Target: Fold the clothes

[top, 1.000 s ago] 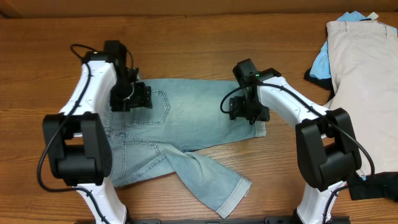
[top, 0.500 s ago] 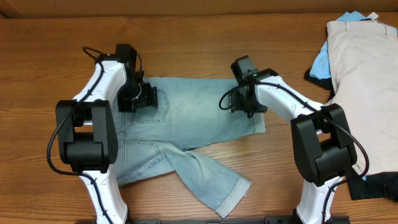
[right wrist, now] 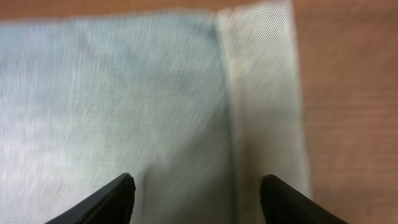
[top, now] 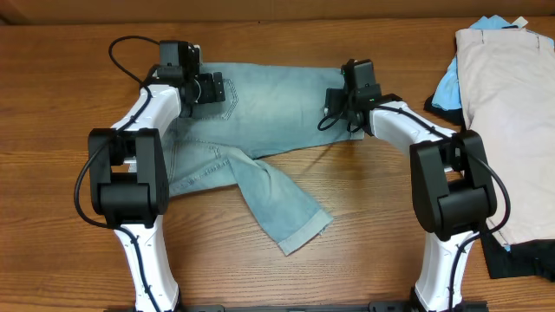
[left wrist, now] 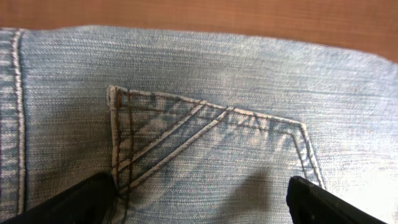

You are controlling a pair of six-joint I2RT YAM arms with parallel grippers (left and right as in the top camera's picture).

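Observation:
The clothes in hand are light-blue denim shorts (top: 269, 104), lying flat across the far middle of the table. One leg (top: 282, 208) trails toward the near side and ends in a cuffed hem. My left gripper (top: 212, 88) hovers open over the stitched back pocket (left wrist: 211, 143), and its fingers (left wrist: 87, 199) stand wide apart with flat denim between them. My right gripper (top: 342, 108) is open over the other leg, just inside its cuffed hem (right wrist: 261, 93). The cloth under my right gripper (right wrist: 199, 196) lies flat and unpinched.
A beige garment (top: 512, 113) lies at the right edge over a bright blue one (top: 447, 87). A black garment (top: 520, 260) sits at the near right corner. Bare wooden table (top: 69, 191) shows to the left of and in front of the shorts.
Both grippers and the shorts have shifted toward the far edge of the table, and the trailing leg was dragged along. The left jaws have widened and the right jaws have narrowed a little.

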